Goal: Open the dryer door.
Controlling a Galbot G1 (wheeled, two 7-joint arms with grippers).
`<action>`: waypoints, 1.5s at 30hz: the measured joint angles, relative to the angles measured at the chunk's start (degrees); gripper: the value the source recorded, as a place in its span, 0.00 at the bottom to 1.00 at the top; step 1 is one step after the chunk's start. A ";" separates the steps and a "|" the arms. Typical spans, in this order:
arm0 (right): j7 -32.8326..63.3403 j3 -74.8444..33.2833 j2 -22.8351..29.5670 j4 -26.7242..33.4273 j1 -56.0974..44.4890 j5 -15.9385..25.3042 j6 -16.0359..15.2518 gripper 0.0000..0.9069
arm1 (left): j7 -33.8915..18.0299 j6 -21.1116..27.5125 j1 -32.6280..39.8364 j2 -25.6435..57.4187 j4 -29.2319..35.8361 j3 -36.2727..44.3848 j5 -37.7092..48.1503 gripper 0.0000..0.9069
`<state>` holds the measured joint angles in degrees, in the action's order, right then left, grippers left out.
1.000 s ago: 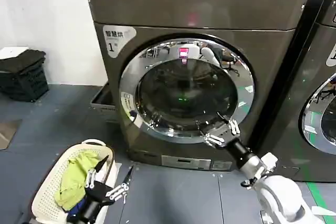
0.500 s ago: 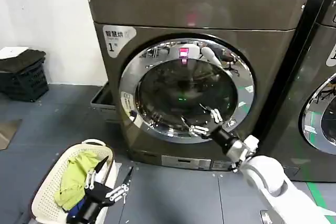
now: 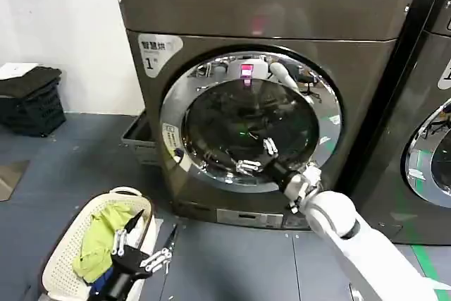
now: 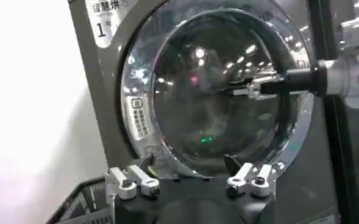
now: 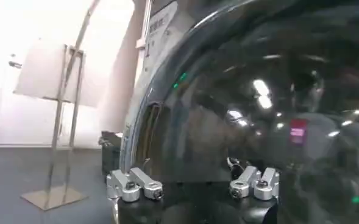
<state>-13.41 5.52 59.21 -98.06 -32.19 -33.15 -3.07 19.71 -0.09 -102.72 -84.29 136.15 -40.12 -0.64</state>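
The right gripper (image 3: pixel 256 157) is moving leftward across the front of the machine: a second ago it was sitting at the lower right of the chrome rim, and now it is hanging in front of the lower middle of the dark glass, its white arm reaching up from the lower right. The dryer door (image 3: pixel 250 119), a large round porthole with a wide shiny chrome rim and a dark tinted glass centre, is lying shut and flush in the face of the bronze-grey metal machine (image 3: pixel 268 5) labelled "1". Its smooth rim is mirroring the room, and a pale reflection of the robot's arm is showing at the upper right of the rim. The right gripper's fingers (image 5: pixel 133 183) are spread wide, holding nothing, very near the glass; contact cannot be told. Grey floor (image 3: pixel 77 167) is lying open to the left of the machine, while a darker neighbouring machine (image 3: pixel 430 103) is crowding its right side. The left gripper (image 3: pixel 139 250) is waiting low, spread and empty, over a white slatted plastic laundry basket (image 3: pixel 63 252) holding a yellow-green cloth (image 3: pixel 102 234).
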 joint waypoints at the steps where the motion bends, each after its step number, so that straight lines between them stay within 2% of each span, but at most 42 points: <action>1: 0.01 0.37 0.13 0.24 0.34 0.00 0.00 1.00 | 0.01 -0.01 -0.01 -0.04 0.00 0.00 -0.02 1.00; 19: 2.29 4.52 3.56 1.78 2.72 0.92 -0.88 1.00 | 0.06 -0.01 0.29 -0.26 -0.25 -0.06 -0.05 1.00; 25: 7.49 5.92 4.96 1.55 3.10 3.02 -2.57 1.00 | 0.08 0.02 0.29 -0.32 -0.28 -0.04 -0.06 1.00; 45: 8.44 9.03 9.73 5.63 5.89 4.38 -2.79 1.00 | 0.06 0.06 0.59 -0.71 -0.41 -0.08 -0.07 1.00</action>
<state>-4.97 14.55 68.95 -92.43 -26.30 -28.77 -5.85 19.77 -0.03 -102.12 -85.00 135.74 -40.20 -0.71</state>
